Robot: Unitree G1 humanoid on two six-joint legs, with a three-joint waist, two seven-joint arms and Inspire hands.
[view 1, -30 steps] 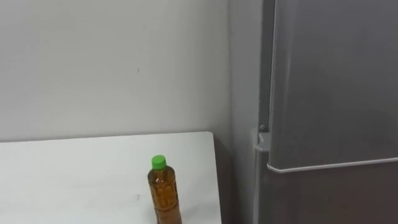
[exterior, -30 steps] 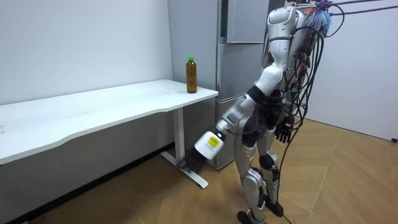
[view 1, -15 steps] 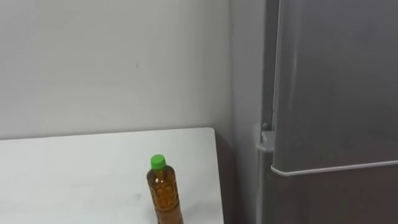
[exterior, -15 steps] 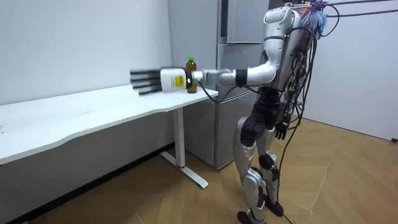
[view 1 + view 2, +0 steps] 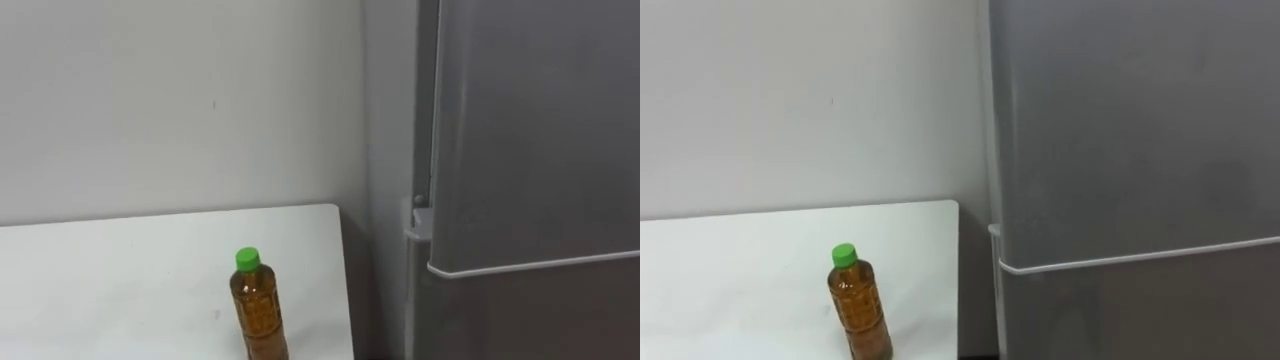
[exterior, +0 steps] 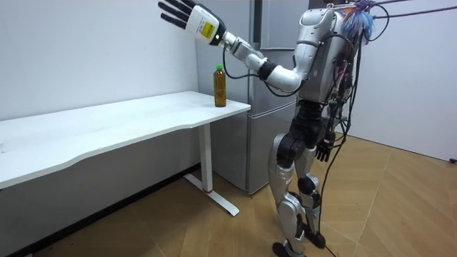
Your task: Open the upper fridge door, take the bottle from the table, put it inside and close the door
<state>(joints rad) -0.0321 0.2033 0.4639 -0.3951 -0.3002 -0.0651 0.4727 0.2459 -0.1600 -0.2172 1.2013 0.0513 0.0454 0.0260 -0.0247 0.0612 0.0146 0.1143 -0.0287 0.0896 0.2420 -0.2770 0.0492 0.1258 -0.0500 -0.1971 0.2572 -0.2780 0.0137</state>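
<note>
Left arm risen since earlier; left hand [image 6: 184,14] upper left of room view, fingers straight, empty. Closed fridge [image 5: 530,150] at right. White table [image 5: 120,270] lower left. Upright bottle [image 5: 257,312] on it, bottom centre. Loose, empty right hand [image 6: 325,151] hangs mid-right.

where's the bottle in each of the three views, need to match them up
Left eye view: bottle at the bottom, left of centre, upright on the white table near its right edge.
Right eye view: bottle at the bottom left, same spot on the table.
Room view: bottle just left of centre, on the table end nearest the fridge.
Shared landmark: the grey fridge, standing beside that table end.
</note>
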